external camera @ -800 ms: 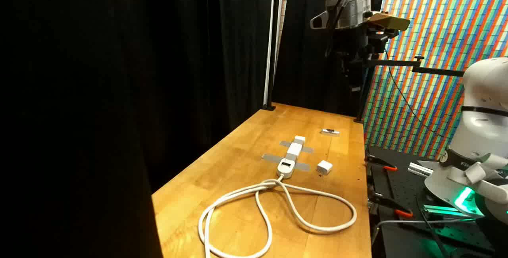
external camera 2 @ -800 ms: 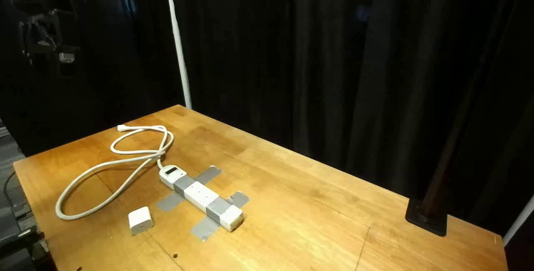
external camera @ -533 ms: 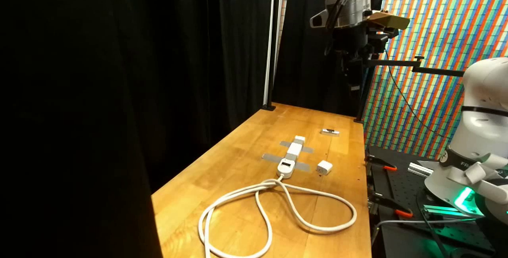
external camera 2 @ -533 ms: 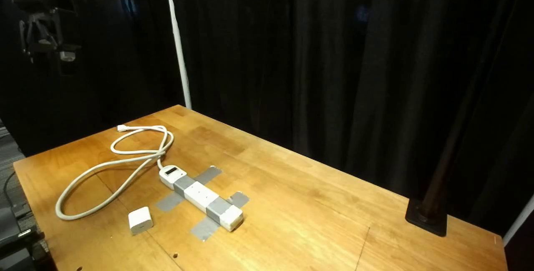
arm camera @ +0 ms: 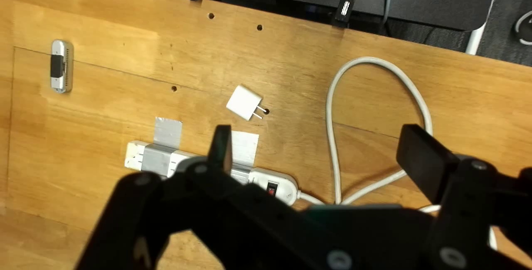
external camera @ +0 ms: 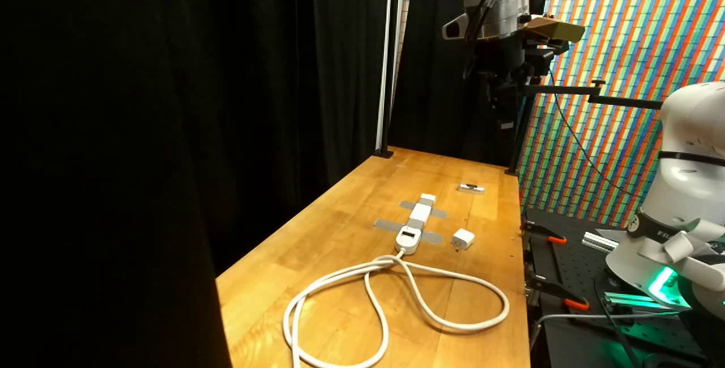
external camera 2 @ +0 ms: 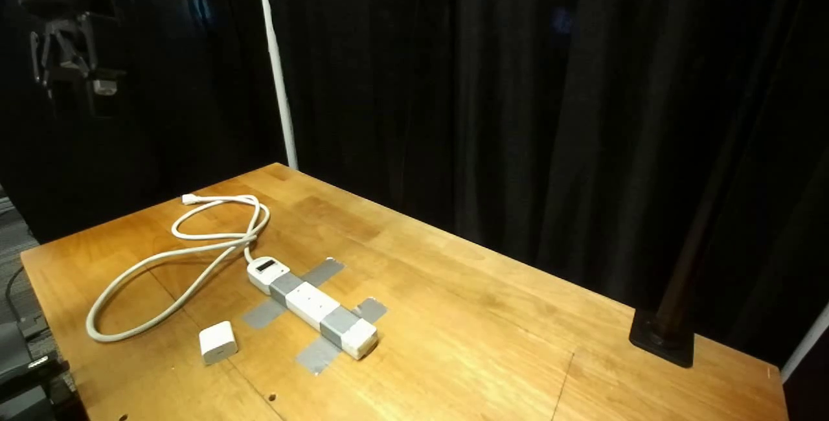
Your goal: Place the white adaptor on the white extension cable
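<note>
Black curtains (external camera 2: 550,116) hang beyond the wooden table (external camera 2: 486,343), and I see two dark clamps (arm camera: 349,0) sitting at its edge. A small silver-and-black oblong piece (arm camera: 62,66) lies on the table, well apart from everything else. Two bands of grey tape (external camera 2: 340,324) cross the socket block of the white extension cable (external camera 2: 313,302), covering parts of its face, while the cord (external camera: 464,328) loops loosely nearby. The white adaptor (arm camera: 244,102) lies on the table near that block but apart from it, prongs (arm camera: 260,108) out sideways. Well above hangs the claw (arm camera: 318,149), its fingers (arm camera: 424,158) spread wide with just air between them
</note>
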`<state>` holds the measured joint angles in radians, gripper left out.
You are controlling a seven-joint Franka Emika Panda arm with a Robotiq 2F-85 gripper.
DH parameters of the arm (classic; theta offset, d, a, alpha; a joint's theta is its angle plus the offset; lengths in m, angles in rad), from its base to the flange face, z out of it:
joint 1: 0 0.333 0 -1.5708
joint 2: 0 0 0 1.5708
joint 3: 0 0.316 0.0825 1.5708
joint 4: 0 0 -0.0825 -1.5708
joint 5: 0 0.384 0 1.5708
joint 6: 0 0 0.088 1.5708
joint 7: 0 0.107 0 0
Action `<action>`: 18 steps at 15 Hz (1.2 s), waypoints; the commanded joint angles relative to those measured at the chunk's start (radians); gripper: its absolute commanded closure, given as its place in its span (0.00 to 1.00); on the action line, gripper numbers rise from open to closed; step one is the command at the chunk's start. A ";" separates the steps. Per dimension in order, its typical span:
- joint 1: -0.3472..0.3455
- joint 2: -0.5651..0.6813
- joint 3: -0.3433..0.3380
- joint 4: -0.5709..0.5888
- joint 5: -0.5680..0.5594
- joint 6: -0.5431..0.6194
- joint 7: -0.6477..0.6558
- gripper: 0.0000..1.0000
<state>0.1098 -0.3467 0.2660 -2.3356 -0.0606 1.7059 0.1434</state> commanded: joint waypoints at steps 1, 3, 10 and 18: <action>0.023 0.003 -0.021 0.001 -0.006 -0.002 0.007 0.00; 0.023 0.003 -0.021 0.001 -0.006 -0.002 0.007 0.00; 0.024 0.084 -0.035 0.054 -0.044 -0.076 -0.111 0.00; -0.008 0.303 -0.171 -0.023 -0.174 0.237 -0.588 0.00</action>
<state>0.1115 -0.1120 0.1311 -2.3448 -0.1945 1.8309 -0.2922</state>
